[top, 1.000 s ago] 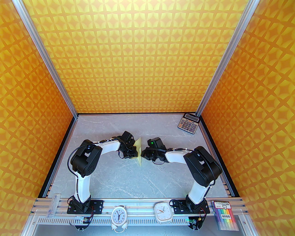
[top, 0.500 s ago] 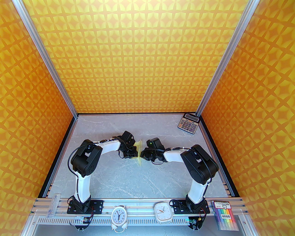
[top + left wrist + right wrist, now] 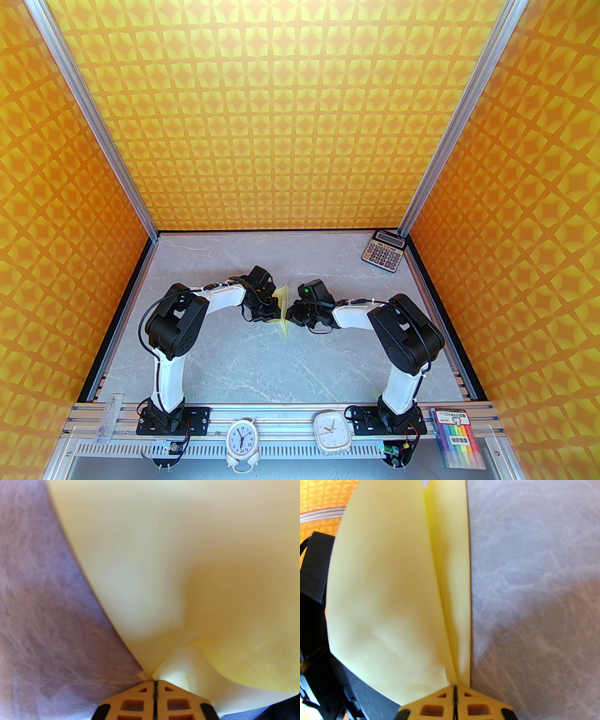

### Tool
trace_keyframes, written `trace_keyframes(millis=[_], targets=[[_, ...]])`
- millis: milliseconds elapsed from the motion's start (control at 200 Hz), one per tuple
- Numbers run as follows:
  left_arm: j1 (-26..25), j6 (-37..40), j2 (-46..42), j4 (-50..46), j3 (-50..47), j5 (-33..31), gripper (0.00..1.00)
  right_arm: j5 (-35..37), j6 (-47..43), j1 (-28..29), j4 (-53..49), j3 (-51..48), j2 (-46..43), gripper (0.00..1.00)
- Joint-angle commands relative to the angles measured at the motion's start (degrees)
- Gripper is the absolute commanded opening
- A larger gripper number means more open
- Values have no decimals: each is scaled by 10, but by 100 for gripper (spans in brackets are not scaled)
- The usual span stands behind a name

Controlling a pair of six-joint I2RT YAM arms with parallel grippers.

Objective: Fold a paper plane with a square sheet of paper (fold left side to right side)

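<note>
Right arm (image 3: 405, 330) edged inward; both arms' jaws pinch the paper plane (image 3: 283, 294).

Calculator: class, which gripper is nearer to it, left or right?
Right. The calculator sits far-right of the right gripper; the left gripper lies farther left, beyond the folded paper.

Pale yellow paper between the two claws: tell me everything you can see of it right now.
The pale yellow folded paper sheet is thin, plain and unmarked, layered, with one sharp long crease and softly bulging flaps. It stands edge-on to the top camera over the grey marbled table. The left claw and right claw, both shut, pinch it from opposite sides. Whether its near tip touches the table I cannot tell.
</note>
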Motion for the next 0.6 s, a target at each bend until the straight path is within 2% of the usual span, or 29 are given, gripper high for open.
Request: trace_keyframes(millis=[0,300,595], targets=[[-15,12,35,-25,3,-17,6,11,-11,4,-17,4,-13,9],[-15,9,44,-30,4,-17,5,3,-12,4,-27,2,-56,10],[-16,11,44,-32,7,-17,5,-17,11,6,17,2,-15,10]])
